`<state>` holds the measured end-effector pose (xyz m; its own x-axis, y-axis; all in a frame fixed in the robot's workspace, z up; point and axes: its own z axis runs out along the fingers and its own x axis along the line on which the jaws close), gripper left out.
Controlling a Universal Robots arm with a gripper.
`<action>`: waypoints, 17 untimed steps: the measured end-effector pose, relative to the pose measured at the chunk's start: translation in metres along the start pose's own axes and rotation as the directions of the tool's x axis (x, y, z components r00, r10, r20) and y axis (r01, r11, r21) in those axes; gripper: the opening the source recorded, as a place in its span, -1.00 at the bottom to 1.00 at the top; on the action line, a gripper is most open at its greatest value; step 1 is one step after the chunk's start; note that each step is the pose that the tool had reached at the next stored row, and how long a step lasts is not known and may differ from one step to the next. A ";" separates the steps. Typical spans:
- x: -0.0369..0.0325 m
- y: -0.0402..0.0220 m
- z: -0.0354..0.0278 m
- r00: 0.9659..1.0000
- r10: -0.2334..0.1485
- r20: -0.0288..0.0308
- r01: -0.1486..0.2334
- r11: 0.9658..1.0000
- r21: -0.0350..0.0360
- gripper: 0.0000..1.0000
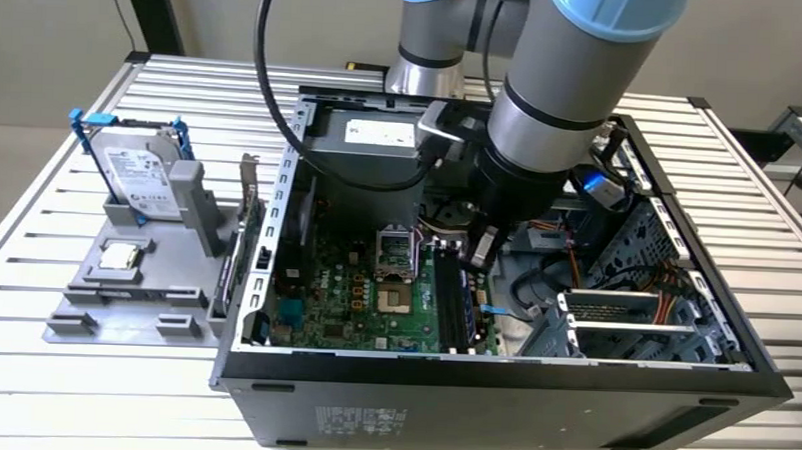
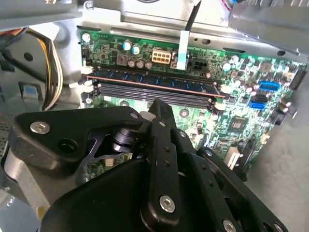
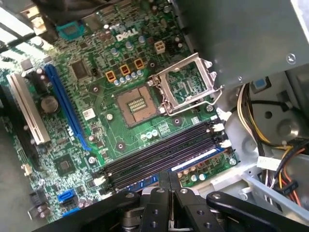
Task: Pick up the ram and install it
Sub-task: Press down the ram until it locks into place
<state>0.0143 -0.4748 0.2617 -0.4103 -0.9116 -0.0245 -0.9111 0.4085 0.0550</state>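
The long, thin, dark bluish-green ram stick [image 2: 152, 83] sits seated in the motherboard's outermost black slot; the black tool [image 2: 159, 108], fingers pressed together, is held above the slots, clear of the stick.

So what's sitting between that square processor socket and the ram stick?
In the first wrist view, empty black slots lie between the socket and the ram.
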 end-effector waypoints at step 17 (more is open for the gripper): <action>-0.0022 -0.0050 -0.0001 0.979 -0.201 -0.010 0.201 0.980 -0.006 -1.00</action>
<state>0.0198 -0.4748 0.2616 -0.2180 -0.9756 -0.0247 -0.9747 0.2165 0.0550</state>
